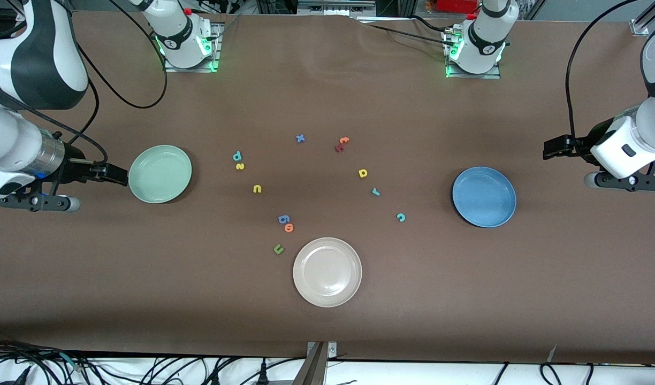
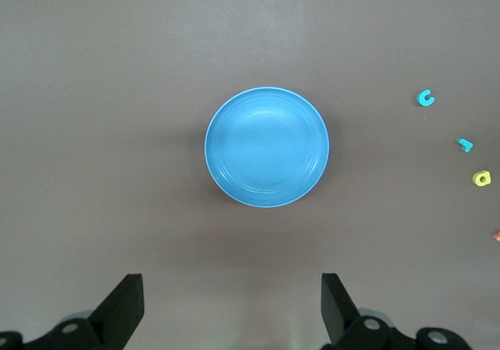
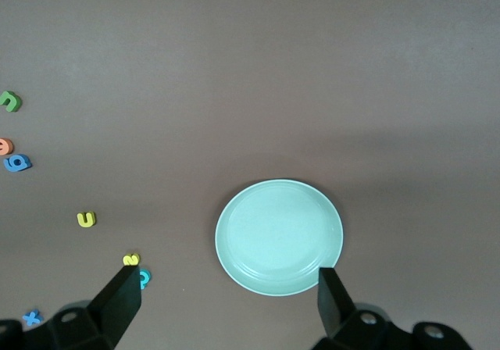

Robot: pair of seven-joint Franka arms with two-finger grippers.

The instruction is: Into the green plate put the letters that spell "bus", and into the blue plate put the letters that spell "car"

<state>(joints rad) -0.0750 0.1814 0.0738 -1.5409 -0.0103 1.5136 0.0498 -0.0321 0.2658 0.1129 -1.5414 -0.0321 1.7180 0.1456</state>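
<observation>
The green plate (image 1: 160, 174) (image 3: 279, 237) lies toward the right arm's end, bare. Beside it my right gripper (image 1: 119, 175) (image 3: 230, 283) hangs open with nothing in it. The teal "b" (image 1: 237, 156), yellow "s" (image 1: 240, 166) and yellow "u" (image 1: 257, 189) lie on the table between this plate and the middle. The blue plate (image 1: 484, 196) (image 2: 267, 147) lies toward the left arm's end, also bare. My left gripper (image 1: 551, 148) (image 2: 232, 287) hangs open beside it. The yellow "a" (image 1: 363, 172), teal "r" (image 1: 376, 192) and teal "c" (image 1: 401, 217) lie loose near the middle.
A cream-white plate (image 1: 327, 271) sits nearest the front camera. Close to it lie an olive "u" (image 1: 278, 249), an orange "e" (image 1: 289, 228) and a blue "g" (image 1: 283, 218). A blue "x" (image 1: 300, 138), an orange "t" (image 1: 344, 140) and a dark red letter (image 1: 338, 148) lie nearer the bases.
</observation>
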